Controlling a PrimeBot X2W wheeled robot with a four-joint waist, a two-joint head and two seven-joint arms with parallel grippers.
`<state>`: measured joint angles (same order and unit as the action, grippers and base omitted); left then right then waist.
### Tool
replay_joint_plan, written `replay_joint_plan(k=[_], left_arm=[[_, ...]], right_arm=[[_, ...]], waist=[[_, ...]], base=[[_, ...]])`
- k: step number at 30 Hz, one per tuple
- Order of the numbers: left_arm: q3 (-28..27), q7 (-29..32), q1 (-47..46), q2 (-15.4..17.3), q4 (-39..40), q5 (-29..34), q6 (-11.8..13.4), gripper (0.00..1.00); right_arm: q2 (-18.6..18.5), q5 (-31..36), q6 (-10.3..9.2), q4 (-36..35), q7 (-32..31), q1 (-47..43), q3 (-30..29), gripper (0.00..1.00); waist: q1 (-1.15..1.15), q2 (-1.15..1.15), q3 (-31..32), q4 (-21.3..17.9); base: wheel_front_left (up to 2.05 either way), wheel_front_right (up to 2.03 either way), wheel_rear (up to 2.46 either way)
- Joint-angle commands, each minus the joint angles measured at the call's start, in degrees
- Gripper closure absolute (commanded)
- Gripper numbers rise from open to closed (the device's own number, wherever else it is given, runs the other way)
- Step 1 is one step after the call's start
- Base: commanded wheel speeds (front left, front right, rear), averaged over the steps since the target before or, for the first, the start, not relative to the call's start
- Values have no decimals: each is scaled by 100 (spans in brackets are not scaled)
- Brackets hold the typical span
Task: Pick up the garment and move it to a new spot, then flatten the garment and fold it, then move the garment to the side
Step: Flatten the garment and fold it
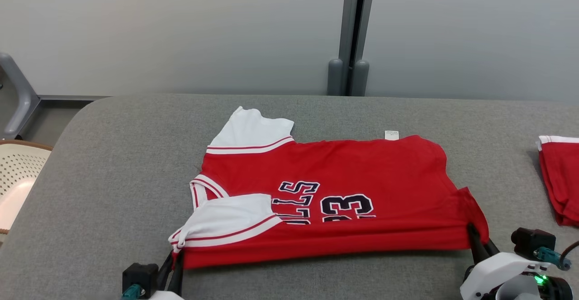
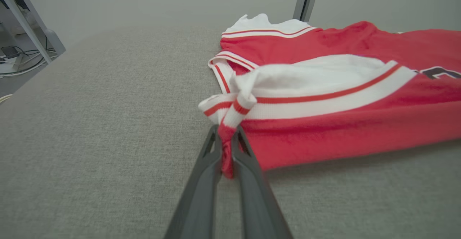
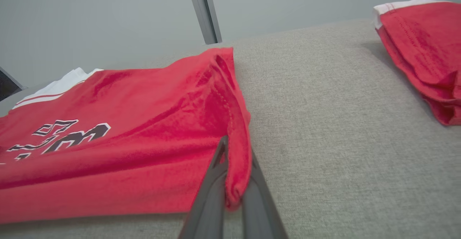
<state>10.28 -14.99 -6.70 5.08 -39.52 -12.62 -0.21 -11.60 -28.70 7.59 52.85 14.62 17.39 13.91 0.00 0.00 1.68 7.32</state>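
Note:
The garment [image 1: 334,191] is a red jersey with white sleeves and dark lettering, lying sideways on the grey cushioned table [image 1: 113,178], its near long edge folded over. My left gripper [image 1: 175,257] is shut on the garment's near left corner, by the white sleeve; in the left wrist view red cloth [image 2: 226,156] is pinched between the two fingers of the left gripper [image 2: 226,131]. My right gripper [image 1: 472,231] is shut on the near right hem corner; in the right wrist view the right gripper [image 3: 236,149] has the red hem [image 3: 237,167] bunched between its fingers.
A second red garment [image 1: 561,178] lies folded at the table's right edge, also seen as a red pile [image 3: 421,55] in the right wrist view. A perforated basket [image 1: 16,178] stands off the table's left edge. A grey post [image 1: 355,33] rises behind the table.

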Motion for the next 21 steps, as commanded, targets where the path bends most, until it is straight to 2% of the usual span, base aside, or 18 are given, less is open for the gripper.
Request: replay_joint_plan(k=[1, 7, 12, 13, 14, 16, 17, 18, 19, 21], left_arm=[[-41, -23, 62, 120, 36, 21, 2, 100], [83, 24, 452, 123, 174, 10, -34, 100], [198, 52, 607, 71, 184, -5, -16, 100], [226, 64, 626, 58, 169, -4, -17, 100], [239, 79, 627, 51, 156, -8, -12, 100], [236, 147, 602, 34, 109, -50, 5, 50], [258, 174, 581, 31, 91, -21, 42, 19], [269, 173, 569, 27, 69, -15, 52, 4], [245, 189, 566, 16, 49, -72, 67, 0], [192, 130, 505, 13, 82, -96, 138, 0]], right_arm=[[-132, 21, -18, 1, -16, -97, -65, 100], [-152, 124, -19, -31, -346, -434, -327, 100], [37, 112, -18, -231, -665, -666, -523, 98], [58, 115, -17, -286, -722, -706, -560, 52], [78, 131, -17, -332, -771, -740, -595, 0], [114, 190, -16, -530, -825, -802, -601, 0], [122, 228, -12, -656, -811, -818, -600, 0], [117, 250, -11, -812, -750, -837, -600, 0], [103, 270, -11, -948, -691, -868, -622, 0], [72, 372, -11, -1251, -525, -941, -627, 0]], waist=[[0, 0, 14, -8], [0, 0, 73, 4], [0, 0, 77, -37], [0, 0, 80, -46], [0, 0, 83, -50], [0, 0, 87, -53], [0, 0, 91, -60], [0, 0, 94, -70], [0, 0, 98, -80], [0, 0, 106, -93]], base=[[0, 0, 0], [0, 0, 0], [0, 0, 0], [0, 0, 0], [0, 0, 0], [0, 0, 0], [0, 0, 0], [0, 0, 0], [0, 0, 0], [0, 0, 0]])
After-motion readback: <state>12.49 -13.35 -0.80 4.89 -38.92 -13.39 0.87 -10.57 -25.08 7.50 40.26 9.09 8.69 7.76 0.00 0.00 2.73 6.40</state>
